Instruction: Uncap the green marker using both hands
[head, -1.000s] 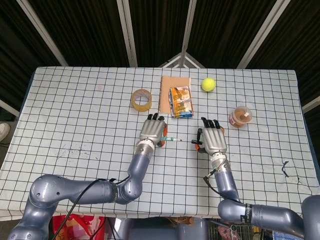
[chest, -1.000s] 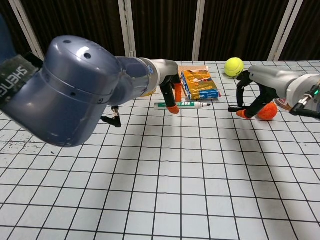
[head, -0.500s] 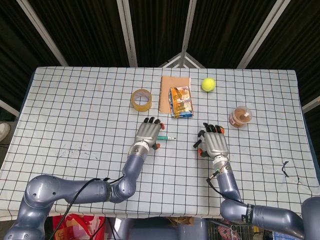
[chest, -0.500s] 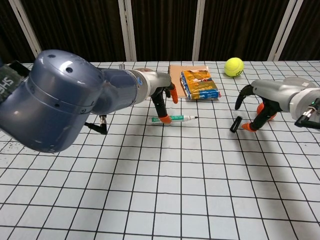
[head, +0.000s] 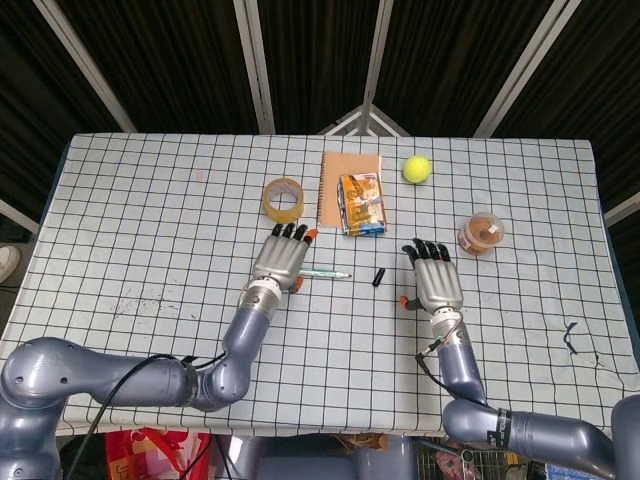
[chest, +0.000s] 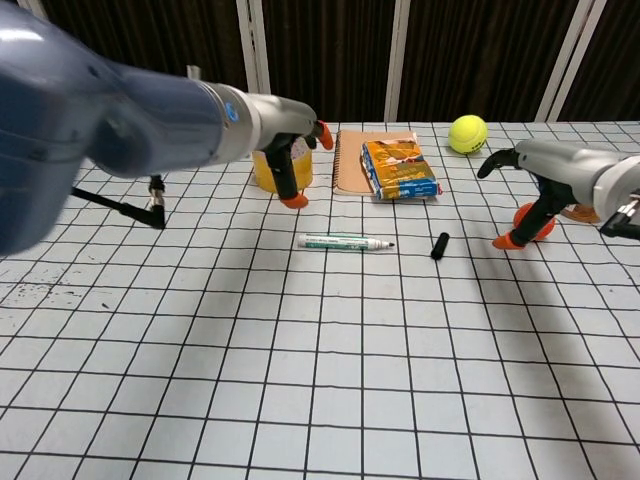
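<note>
While both hands (head: 283, 262) (head: 434, 283) hover spread, empty | marker (chest: 345, 242) uncapped, cap (chest: 439, 245) beside | tape roll (head: 283, 198), notebook (head: 335, 178) behind

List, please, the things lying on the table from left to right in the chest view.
Tape roll → green marker → notebook → snack packet → black cap → tennis ball.

Even, bright light falls from above on my tabletop (head: 150, 200); the surroundings behind stay dark. Shadows under things are soft and short. In the chest view my left arm (chest: 90, 120) looms close and blurred, with some edge distortion.
</note>
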